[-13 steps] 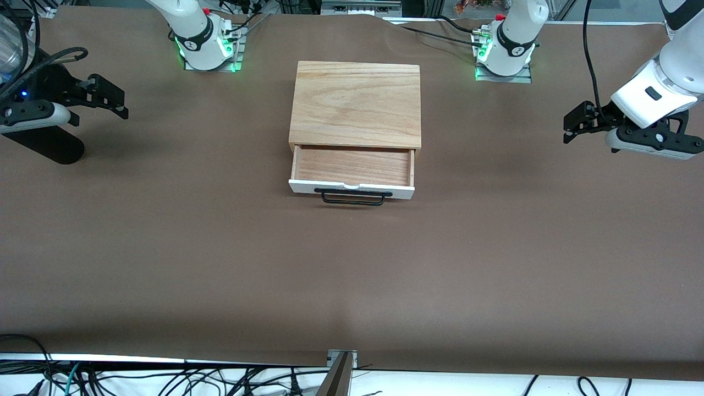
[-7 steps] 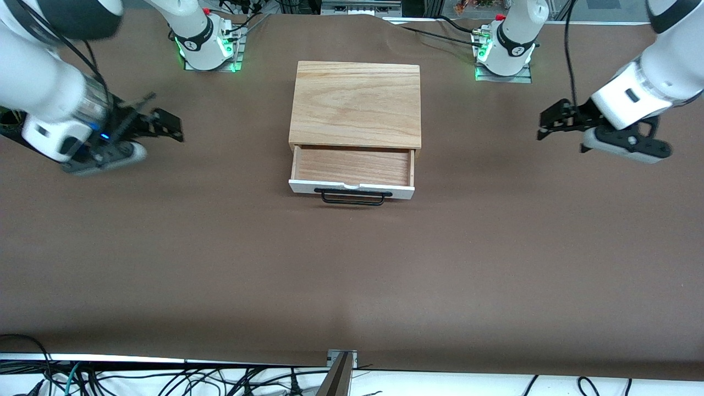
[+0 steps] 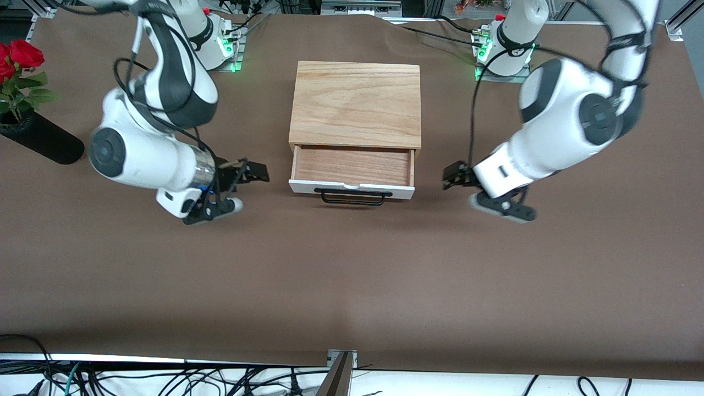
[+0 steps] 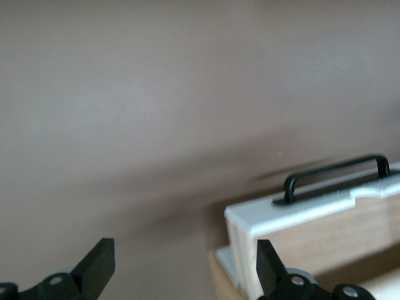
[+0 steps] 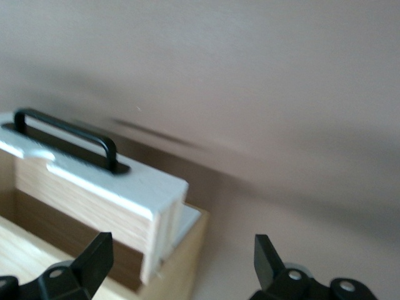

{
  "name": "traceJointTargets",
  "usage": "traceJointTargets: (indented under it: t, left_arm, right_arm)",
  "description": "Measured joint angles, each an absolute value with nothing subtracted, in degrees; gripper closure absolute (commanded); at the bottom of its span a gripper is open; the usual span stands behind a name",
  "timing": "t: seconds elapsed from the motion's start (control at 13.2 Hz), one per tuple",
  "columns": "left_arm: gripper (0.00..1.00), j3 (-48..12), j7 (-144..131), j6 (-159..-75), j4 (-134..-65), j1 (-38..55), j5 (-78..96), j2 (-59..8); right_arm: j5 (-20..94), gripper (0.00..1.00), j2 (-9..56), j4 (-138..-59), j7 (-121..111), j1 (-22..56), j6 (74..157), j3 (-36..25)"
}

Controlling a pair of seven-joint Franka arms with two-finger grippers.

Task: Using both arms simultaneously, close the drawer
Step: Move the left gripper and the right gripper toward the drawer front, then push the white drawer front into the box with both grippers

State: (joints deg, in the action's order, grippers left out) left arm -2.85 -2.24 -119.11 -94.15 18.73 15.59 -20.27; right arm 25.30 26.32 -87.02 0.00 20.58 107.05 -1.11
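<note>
The drawer [image 3: 352,166] stands pulled out of the oak box [image 3: 356,104], with its white front panel [image 3: 352,188] and black wire handle [image 3: 352,198] toward the front camera. My right gripper [image 3: 254,173] is open, high over the table beside the panel's end toward the right arm's end, apart from it. My left gripper [image 3: 453,177] is open, high beside the panel's other end, also apart. The left wrist view shows its open gripper [image 4: 184,265], the panel corner [image 4: 294,209] and the handle [image 4: 337,175]. The right wrist view shows its open gripper [image 5: 181,256], the panel corner [image 5: 150,187] and the handle [image 5: 69,137].
A black vase [image 3: 41,144] with red roses [image 3: 16,58] stands at the right arm's end of the table. The arm bases [image 3: 206,47] stand at the edge farthest from the front camera. Cables [image 3: 165,379] lie below the nearest table edge.
Both arms have swung in from the table's ends toward the drawer. Each gripper now is high beside one end of the front panel. The drawer has not moved.
</note>
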Motion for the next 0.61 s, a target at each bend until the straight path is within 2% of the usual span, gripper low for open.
traceJointTargets:
  t: [0.3,0.61]
  left_arm:
    - [0.00,-2.91,-2.95,-130.56,-93.87,22.48,15.69,-26.75]
    - [0.00,-3.11,-2.96,-134.96,-93.65,25.14,17.02,-30.71]
  right_arm:
    - [32.94,0.00,33.43,-83.48,0.17,22.34,113.11,-1.08]
    - [34.02,0.00,36.31,-83.02,0.44,26.30,118.51,-1.05]
